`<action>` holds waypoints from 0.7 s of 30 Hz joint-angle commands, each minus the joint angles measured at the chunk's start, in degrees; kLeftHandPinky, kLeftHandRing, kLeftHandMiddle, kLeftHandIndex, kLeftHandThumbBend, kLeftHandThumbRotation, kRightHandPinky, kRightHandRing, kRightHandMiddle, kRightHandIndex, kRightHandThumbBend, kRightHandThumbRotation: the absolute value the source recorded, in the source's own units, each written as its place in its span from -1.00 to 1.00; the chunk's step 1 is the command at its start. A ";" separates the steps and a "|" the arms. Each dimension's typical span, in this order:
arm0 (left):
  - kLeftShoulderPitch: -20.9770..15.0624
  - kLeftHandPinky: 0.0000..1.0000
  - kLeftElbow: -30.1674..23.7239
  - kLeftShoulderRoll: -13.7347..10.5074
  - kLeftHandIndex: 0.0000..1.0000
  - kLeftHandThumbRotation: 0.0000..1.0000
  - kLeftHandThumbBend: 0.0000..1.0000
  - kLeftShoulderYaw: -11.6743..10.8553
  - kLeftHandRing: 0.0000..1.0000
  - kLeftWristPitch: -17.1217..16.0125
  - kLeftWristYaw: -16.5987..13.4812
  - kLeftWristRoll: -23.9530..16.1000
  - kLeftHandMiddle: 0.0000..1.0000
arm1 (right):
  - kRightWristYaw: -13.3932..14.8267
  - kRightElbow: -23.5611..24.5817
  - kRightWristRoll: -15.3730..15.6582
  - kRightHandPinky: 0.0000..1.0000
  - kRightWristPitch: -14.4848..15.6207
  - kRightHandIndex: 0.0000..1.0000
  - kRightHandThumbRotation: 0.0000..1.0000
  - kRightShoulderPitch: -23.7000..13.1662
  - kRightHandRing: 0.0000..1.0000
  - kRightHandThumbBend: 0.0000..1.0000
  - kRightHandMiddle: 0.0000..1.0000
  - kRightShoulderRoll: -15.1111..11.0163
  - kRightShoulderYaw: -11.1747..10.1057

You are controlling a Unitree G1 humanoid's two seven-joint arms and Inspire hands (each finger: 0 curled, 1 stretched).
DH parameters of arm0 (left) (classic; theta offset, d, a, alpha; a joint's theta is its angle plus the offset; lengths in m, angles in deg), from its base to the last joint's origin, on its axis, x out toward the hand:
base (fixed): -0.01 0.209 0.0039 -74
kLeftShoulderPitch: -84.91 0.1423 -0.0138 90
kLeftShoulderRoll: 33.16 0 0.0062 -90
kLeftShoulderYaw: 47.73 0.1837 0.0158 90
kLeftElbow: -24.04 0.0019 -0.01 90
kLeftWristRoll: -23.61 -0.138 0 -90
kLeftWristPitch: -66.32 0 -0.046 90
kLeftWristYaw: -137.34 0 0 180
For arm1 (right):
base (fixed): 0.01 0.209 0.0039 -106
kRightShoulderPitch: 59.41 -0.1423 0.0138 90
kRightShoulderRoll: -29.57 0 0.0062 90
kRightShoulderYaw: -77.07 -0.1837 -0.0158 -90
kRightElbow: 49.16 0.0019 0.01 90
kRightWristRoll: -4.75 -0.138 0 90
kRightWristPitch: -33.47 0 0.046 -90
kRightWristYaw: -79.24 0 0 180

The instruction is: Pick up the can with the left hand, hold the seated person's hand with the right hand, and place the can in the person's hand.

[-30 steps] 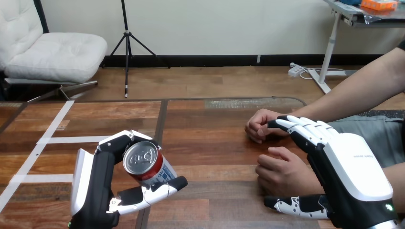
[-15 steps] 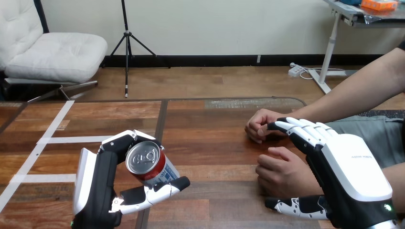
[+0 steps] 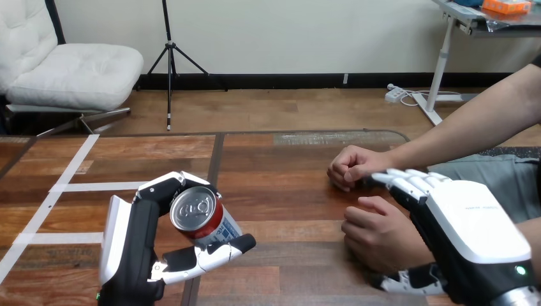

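Note:
A red can (image 3: 198, 217) with a silver top is off the table at the lower left, tilted, with my left hand (image 3: 131, 248) shut on it: fingers over its far side, thumb under it. My right hand (image 3: 469, 236) is at the lower right, against the wrist side of the person's nearer hand (image 3: 376, 233), a loose fist resting on the table. Its fingers (image 3: 408, 182) reach nearly straight past the far side of that fist and its thumb (image 3: 402, 280) lies on the near side. I cannot tell whether they touch. The person's other hand (image 3: 351, 167) rests curled further back.
The wooden table (image 3: 287, 166) has strips of white tape (image 3: 70, 169) on its left part. A seam runs down the table near the middle. The person's forearm (image 3: 472, 124) comes in from the upper right.
My right hand has sunk lower and drawn back a little to the right, and its thumb now shows less. The can in my left hand has drifted slightly right.

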 commanded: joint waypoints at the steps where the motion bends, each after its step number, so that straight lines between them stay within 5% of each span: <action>1: -4.18 -0.35 -0.64 0.51 -0.16 -1.00 0.58 -0.18 -0.25 -1.78 -0.90 -0.41 -0.17 | -4.74 6.39 2.54 0.76 3.74 0.63 -0.98 -1.92 0.74 0.86 0.72 -1.80 -2.06; 6: -4.36 -0.36 -0.24 0.62 -0.16 -1.00 0.58 -0.02 -0.26 -1.87 -0.79 -0.27 -0.17 | -9.94 9.27 5.84 0.81 7.28 0.64 -0.98 -2.15 0.77 0.86 0.73 -2.81 -2.90; 21: -4.62 -0.35 0.93 0.94 -0.15 -1.00 0.57 0.18 -0.26 -2.40 -0.82 -0.37 -0.17 | -16.45 10.03 12.50 0.82 11.90 0.61 -0.89 -4.33 0.73 0.89 0.68 -5.34 -4.03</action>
